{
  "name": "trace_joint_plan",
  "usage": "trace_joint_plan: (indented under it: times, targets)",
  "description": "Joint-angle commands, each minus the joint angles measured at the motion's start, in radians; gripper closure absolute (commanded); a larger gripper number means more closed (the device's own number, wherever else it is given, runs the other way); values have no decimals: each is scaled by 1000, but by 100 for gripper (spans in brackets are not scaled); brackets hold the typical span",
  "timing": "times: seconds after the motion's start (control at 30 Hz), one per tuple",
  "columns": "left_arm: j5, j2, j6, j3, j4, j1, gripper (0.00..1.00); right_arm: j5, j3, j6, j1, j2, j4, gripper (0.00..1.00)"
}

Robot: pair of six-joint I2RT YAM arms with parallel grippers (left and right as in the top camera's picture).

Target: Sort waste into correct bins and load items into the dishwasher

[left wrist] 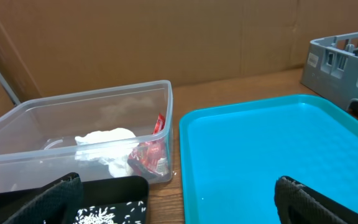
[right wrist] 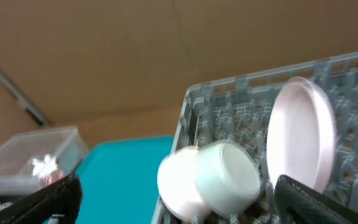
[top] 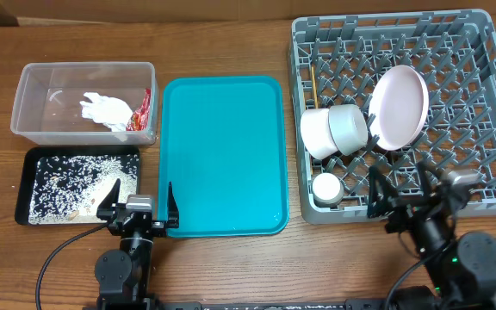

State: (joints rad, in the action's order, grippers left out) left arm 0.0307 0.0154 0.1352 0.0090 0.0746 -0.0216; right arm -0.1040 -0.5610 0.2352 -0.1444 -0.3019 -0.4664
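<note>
The grey dish rack holds the white plate on edge, two white bowls on their sides, the small white cup and a wooden chopstick. The clear tub holds the crumpled napkin and red wrapper. The black tray holds rice grains. My left gripper is open and empty at the near edge, between the black tray and teal tray. My right gripper is open and empty at the rack's near edge. The tub and rack show in the wrist views.
The large teal serving tray lies between the bins and the rack, with nothing on it. A cardboard wall stands behind the table. Both arm bases sit at the near edge of the wooden table.
</note>
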Motion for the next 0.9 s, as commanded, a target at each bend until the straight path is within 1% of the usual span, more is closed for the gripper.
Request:
trace_joint_plan:
  times: [0.0,0.17,0.23,0.3,0.4,0.43,0.87]
  targets:
    - [11,-9,19,-4,0,-4,0,-59,179,5,7,132,49,0]
    - [11,-9,19,-4,0,-4,0,-74,343,5,7,305,73,0]
    - [11,-9,19,-4,0,-4,0,-75,386,5,7,294,124,0]
    - [11,-9,19,-4,0,-4,0,-74,447,5,7,299,209,0]
    - [11,-9,19,-4,0,-4,0,-78,543,4,6,299,386,0]
    - [11,-9,19,-4,0,-4,0,-71,553,1,4,299,409,0]
    - [11,-9,19,-4,0,-4,0,-62,553,0,3,299,405,0]
